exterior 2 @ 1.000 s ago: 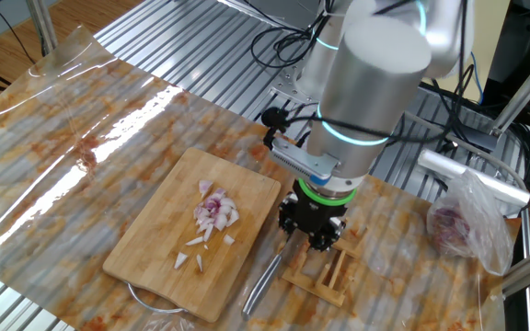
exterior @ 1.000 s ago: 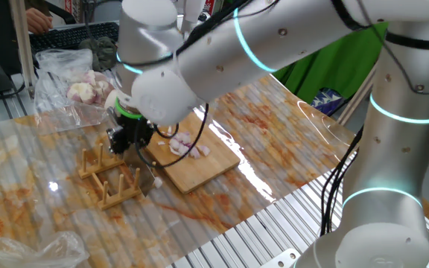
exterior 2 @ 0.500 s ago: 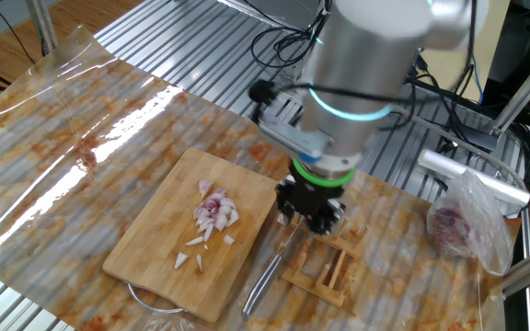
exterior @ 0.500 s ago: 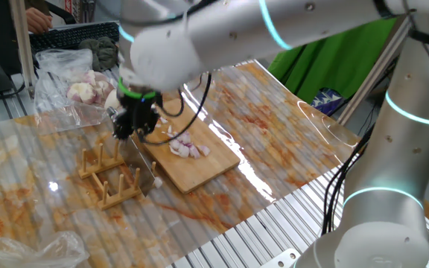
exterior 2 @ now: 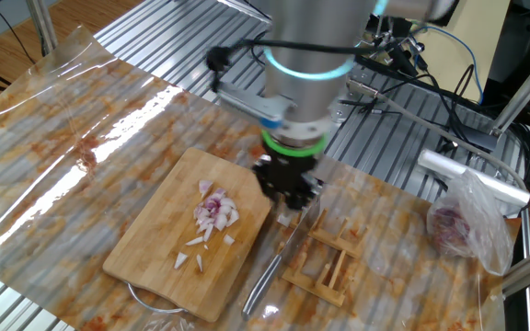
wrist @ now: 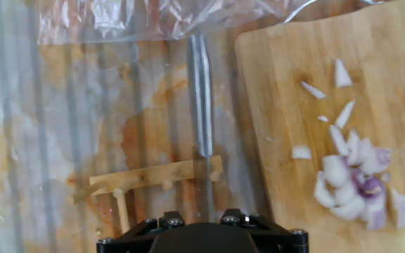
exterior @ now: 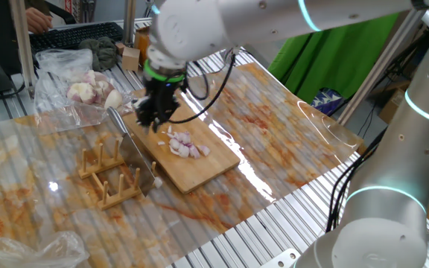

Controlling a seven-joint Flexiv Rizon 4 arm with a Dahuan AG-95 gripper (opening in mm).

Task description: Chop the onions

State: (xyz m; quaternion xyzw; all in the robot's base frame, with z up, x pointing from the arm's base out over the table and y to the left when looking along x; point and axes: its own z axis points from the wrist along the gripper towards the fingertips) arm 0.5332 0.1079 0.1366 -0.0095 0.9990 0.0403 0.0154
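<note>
The onions lie as a small heap of diced pale pink bits on the bamboo board, also visible in the hand view as onions on the board. A knife rests with its blade in the wooden rack beside the board, its metal handle pointing away from the rack. My gripper hangs above the board's edge next to the rack, and shows in the other fixed view as gripper. Nothing is between its fingers. Their spacing does not show.
A clear plastic bag with whole peeled bulbs lies at the table's back. Another crumpled bag sits near the front corner. A glossy plastic sheet covers the table. Cables run behind the arm.
My gripper has lifted away from the rack and moved over toward the board. The knife stays behind in the rack. The onions have not moved.
</note>
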